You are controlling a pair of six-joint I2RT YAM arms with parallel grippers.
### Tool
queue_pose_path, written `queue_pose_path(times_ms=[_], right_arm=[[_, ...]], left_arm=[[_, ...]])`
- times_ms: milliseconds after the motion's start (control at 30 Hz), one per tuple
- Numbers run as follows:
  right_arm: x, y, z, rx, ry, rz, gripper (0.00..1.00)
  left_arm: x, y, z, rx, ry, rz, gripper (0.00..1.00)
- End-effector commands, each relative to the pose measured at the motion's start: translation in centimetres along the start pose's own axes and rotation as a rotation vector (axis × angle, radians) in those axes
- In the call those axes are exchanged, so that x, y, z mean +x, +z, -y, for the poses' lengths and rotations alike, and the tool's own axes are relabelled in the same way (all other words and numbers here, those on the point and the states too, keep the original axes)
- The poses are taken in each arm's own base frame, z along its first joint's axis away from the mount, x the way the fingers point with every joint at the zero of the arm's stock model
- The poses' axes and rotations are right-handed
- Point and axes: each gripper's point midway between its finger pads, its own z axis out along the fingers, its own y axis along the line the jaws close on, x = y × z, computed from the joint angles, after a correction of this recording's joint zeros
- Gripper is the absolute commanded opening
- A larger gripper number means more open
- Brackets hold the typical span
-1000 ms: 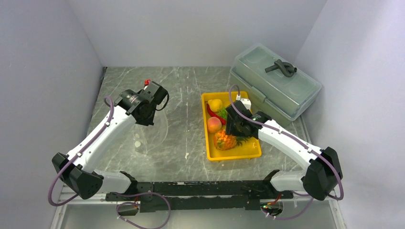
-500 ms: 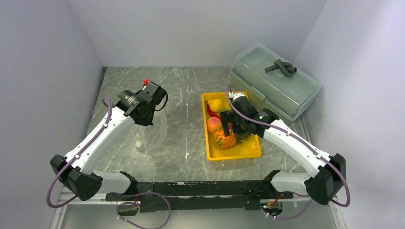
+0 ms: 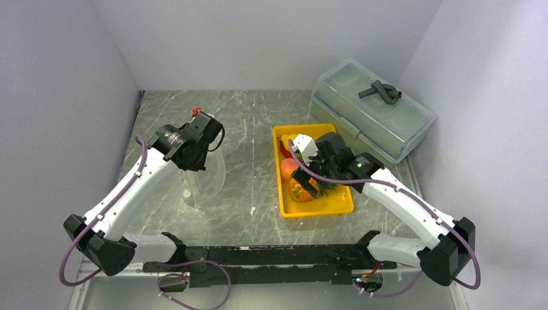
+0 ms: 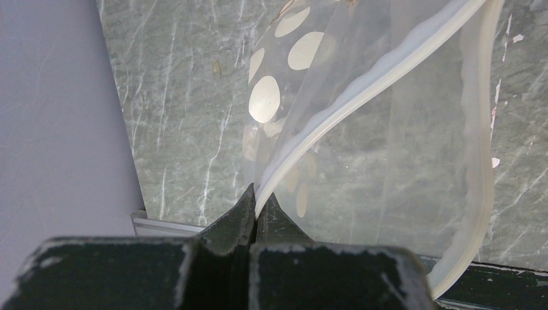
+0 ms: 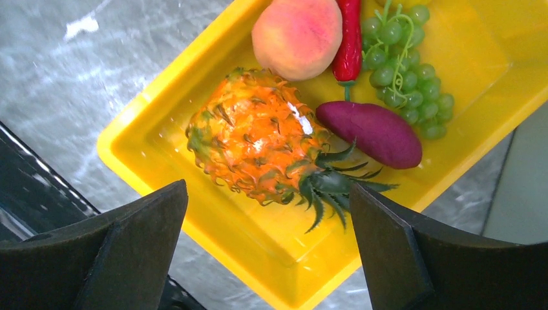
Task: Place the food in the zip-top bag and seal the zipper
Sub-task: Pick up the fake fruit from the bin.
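Right wrist view: tray [image 5: 226, 226] holds pineapple [image 5: 258, 145], peach [image 5: 297, 35] at its 12 o'clock, chili [image 5: 349, 45], grapes [image 5: 404, 71]; right hand [image 5: 265, 190] wide; left hand [image 4: 256, 200] pinches bag [image 4: 388, 161].

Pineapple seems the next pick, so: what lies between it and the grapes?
A purple, potato-shaped piece lies between pineapple and grapes; the right wrist view shows it.

From above, the right arm [image 3: 394, 190] covers much of the yellow tray [image 3: 326, 203] and hides the grapes [image 5: 402, 71]. In the right wrist view, the red chili [image 5: 349, 42] runs off the top edge. The zip-top bag [image 4: 400, 168] runs off the top of the left wrist view.
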Motion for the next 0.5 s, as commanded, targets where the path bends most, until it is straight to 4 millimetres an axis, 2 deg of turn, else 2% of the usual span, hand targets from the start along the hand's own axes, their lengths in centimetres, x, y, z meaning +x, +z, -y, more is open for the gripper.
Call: queue_pose_path(times_ms=[0,167,367,467], right_arm=[[-1.0,-0.9,0.1,-0.057,-0.269,0.038,1.00],[-0.4,-0.4,-0.1,-0.112,-0.426,0.010,1.00],[2.1,0.7,0.3,-0.156,-0.524,-0.119,1.00],[3.4,1.4,1.1,-0.131,-0.554,-0.148,1.00]], left_arm=[[-0.4,-0.7,-0.3,0.021,-0.021,0.044,0.00],[-0.2,-0.9,-0.4,0.034,-0.026,0.055,0.00],[-0.2,-1.2,-0.4,0.049,-0.031,0.067,0.00],[-0.2,-1.3,-0.3,0.057,-0.033,0.074,0.00]])
